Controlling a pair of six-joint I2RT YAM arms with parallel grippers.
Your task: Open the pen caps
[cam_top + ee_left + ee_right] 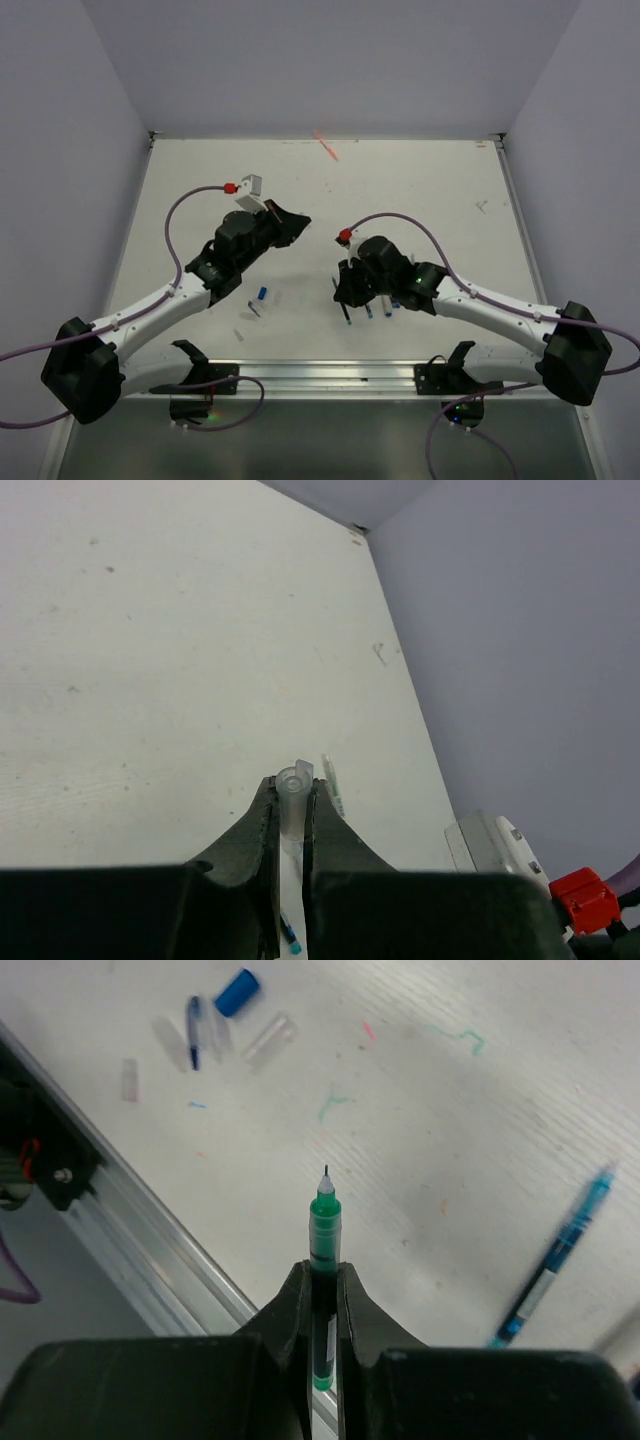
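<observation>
Nearest, the right gripper [322, 1272] is clamped tight on a slim green plastic pen [323, 1222]. The pen's bare needle tip juts past the jaws, above the white table [440, 180] close to its near edge. A teal stick pen [560, 1260] lies on the table nearby. Left of that gripper, between the arms, a short blue plastic pen cap [262, 294] lies loose, with a clear plastic cap [270, 1040] close by. Farther back, the left gripper [292, 798] is closed on a translucent tubular pen cap [293, 780], open end outward. An orange-red stick-like thing [326, 146], too small to identify, lies near the far edge.
</observation>
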